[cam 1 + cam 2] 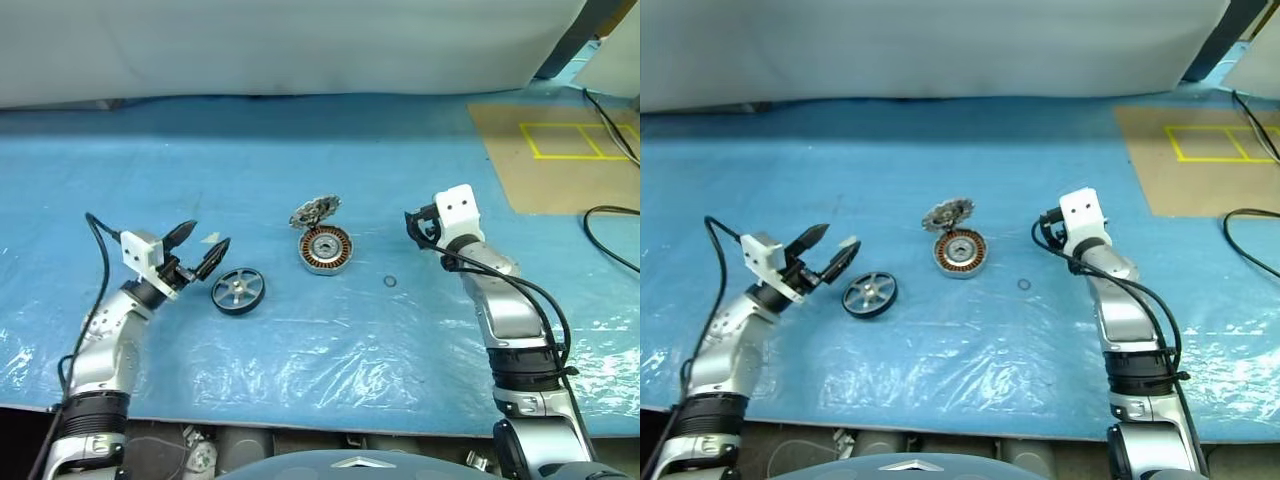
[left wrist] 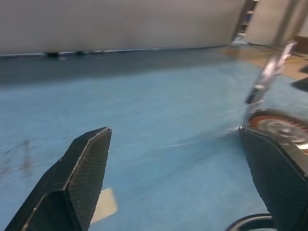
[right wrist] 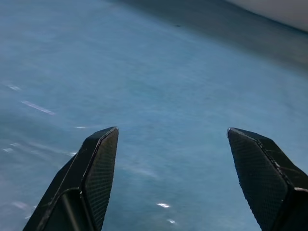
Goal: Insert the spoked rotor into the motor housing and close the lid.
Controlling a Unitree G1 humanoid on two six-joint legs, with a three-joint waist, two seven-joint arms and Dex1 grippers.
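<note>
The spoked rotor (image 1: 238, 291) lies flat on the blue sheet, dark rim and silver spokes up. To its right sits the motor housing (image 1: 325, 249), its copper windings showing, with the lid (image 1: 315, 212) standing open at its far edge. My left gripper (image 1: 197, 248) hovers open just left of the rotor, pointing level past it, with nothing between its fingers (image 2: 86, 163). In the left wrist view the housing (image 2: 281, 126) and the lid (image 2: 267, 77) show ahead. My right gripper (image 3: 171, 130) is open and empty over bare sheet, to the right of the housing.
A tiny dark ring (image 1: 390, 282) lies on the sheet between the housing and my right arm. A brown board (image 1: 560, 150) with yellow tape squares is at the back right, with black cables (image 1: 605, 235) beside it. A pale tape scrap (image 1: 210, 238) lies near the left gripper.
</note>
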